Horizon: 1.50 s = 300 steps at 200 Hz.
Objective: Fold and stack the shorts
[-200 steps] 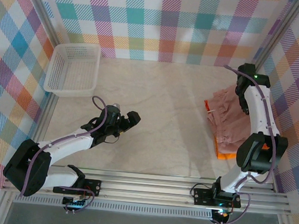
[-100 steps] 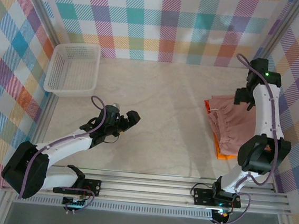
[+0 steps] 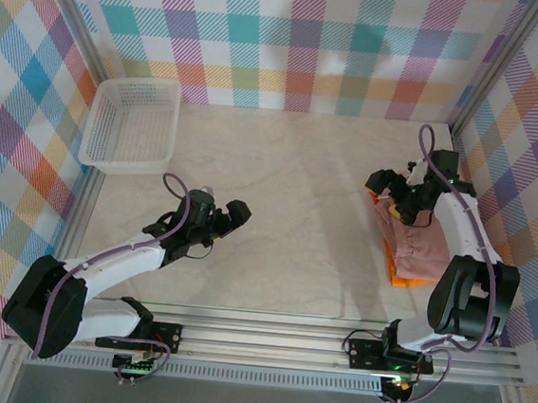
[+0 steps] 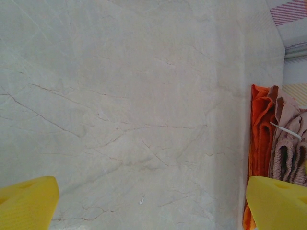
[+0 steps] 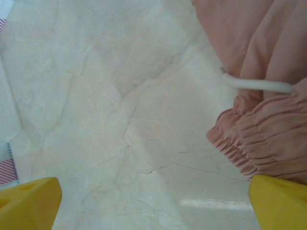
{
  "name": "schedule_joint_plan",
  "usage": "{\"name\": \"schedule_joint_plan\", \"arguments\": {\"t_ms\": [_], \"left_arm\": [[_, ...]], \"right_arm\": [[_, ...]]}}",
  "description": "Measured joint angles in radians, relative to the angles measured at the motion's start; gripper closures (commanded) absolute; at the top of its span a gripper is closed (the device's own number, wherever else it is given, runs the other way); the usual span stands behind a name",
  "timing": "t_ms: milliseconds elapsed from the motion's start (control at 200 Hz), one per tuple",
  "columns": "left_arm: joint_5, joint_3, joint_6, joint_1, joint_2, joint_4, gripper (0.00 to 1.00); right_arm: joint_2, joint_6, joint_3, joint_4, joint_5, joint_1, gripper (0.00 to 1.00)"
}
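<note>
The right claw (image 3: pixel 393 198) gapes wide and holds nothing. It sits at the gathered waistband of the pink shorts (image 3: pixel 423 243), which lie just beside it atop the orange shorts (image 3: pixel 403 275), probably to build the stack. Well off to its left, the left claw (image 3: pixel 235 214) hangs wide and empty over the table (image 3: pixel 299 185).

We see the right end effector (image 3: pixel 391 192) has let go, jaws now wide; it has swung to the far left corner of the pink shorts (image 3: pixel 419 246); these now lie shorter, folded over.

Bright even light, soft shadows; wrist views slightly blurred.
</note>
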Motion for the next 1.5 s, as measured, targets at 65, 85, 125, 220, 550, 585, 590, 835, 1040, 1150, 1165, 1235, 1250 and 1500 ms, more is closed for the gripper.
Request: {"name": "schedule_joint_plan", "arguments": {"t_ms": [65, 85, 125, 220, 550, 585, 590, 835, 1040, 1150, 1165, 1235, 1250, 1500], "left_arm": [[-0.001, -0.001, 0.001, 0.0, -0.006, -0.001, 0.0], [-0.003, -0.002, 0.002, 0.0, -0.01, -0.002, 0.0], [-0.007, -0.002, 0.004, 0.0, -0.017, -0.008, 0.0], [-0.019, -0.002, 0.007, 0.0, -0.037, -0.024, 0.0], [-0.077, -0.002, 0.044, 0.0, -0.112, -0.093, 0.0], [-0.095, -0.001, 0.058, 0.0, -0.129, -0.112, 0.0], [-0.096, 0.0, 0.06, 0.0, -0.13, -0.114, 0.0], [-0.33, 0.071, 0.246, 0.0, -0.302, -0.263, 0.0], [-0.589, 0.053, 0.536, 0.003, -0.434, -0.201, 0.0], [-0.67, -0.011, 0.676, 0.034, -0.42, -0.095, 0.0], [-0.678, -0.021, 0.69, 0.042, -0.413, -0.08, 0.0], [-0.704, -0.066, 0.732, 0.091, -0.373, -0.015, 0.0], [-0.708, -0.074, 0.738, 0.102, -0.36, -0.002, 0.0], [-0.755, -0.18, 0.777, 0.287, -0.112, 0.269, 0.0]], "right_arm": [[0.014, 0.025, -0.039, 0.051, -0.03, -0.015, 0.01], [0.022, 0.034, -0.052, 0.07, -0.043, -0.025, 0.0], [0.037, 0.052, -0.075, 0.106, -0.068, -0.045, 0.01], [0.092, 0.089, -0.114, 0.167, -0.127, -0.1, 0.01], [0.14, 0.154, -0.146, 0.252, -0.268, -0.163, 0.01], [0.135, 0.156, -0.146, 0.253, -0.274, -0.163, 0.0], [0.134, 0.156, -0.146, 0.253, -0.275, -0.163, 0.01], [-0.126, 0.092, -0.151, 0.245, -0.189, -0.096, 0.0], [-0.394, -0.037, -0.253, 0.423, 0.026, 0.092, 0.01], [-0.411, -0.113, -0.403, 0.586, 0.138, 0.12, 0.0], [-0.408, -0.127, -0.425, 0.608, 0.155, 0.126, 0.0], [-0.389, -0.193, -0.521, 0.691, 0.22, 0.149, 0.01], [-0.384, -0.205, -0.536, 0.703, 0.23, 0.154, 0.01], [-0.206, -0.357, -0.642, 0.969, 0.326, 0.18, 0.01]]}}
